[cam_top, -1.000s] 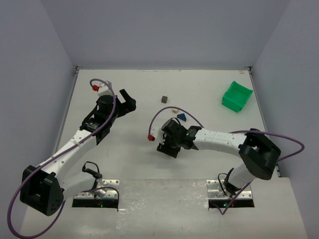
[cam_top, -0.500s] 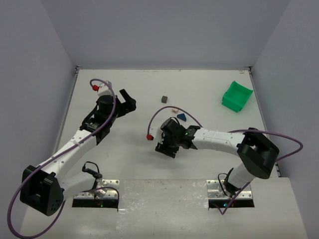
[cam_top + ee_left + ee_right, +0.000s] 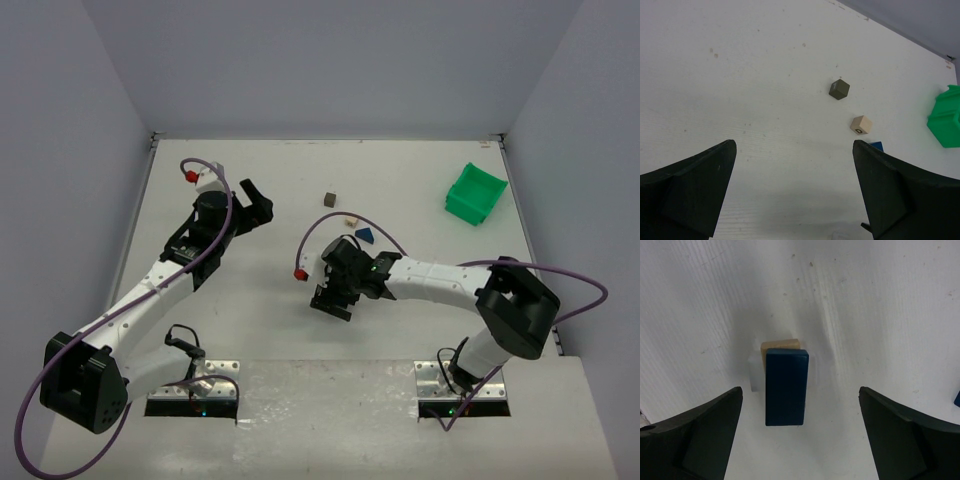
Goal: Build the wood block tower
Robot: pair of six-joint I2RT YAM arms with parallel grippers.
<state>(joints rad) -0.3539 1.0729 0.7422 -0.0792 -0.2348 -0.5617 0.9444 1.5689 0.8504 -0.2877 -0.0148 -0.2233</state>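
Blue block [image 3: 785, 387]: a long flat piece lying on top of a tan block [image 3: 781, 344], whose far edge shows past it
Wood block tower [image 3: 785, 370]: so far those two pieces, standing on the white counter [image 3: 420, 170] midway between the fingers of the right end effector [image 3: 331, 300]
Right end effector: released, fingers spread wide and pointing down over the stack, with a gap of bare counter on each side; it touches neither block
Left end effector [image 3: 792, 143]: released, fingers wide apart, only bare counter between them
Grey cube [image 3: 839, 89]: loose on the counter, ahead of the left end effector and toward its right finger
Tan cube [image 3: 860, 124]: a dark mark on its near face, nearer the left end effector than the grey cube, just ahead of the right finger's tip
Blue roof piece [image 3: 365, 236]: on the counter just behind the right end effector, beside its wrist
Green bin [image 3: 946, 122]: off to the right of both end effectors, well apart from every block
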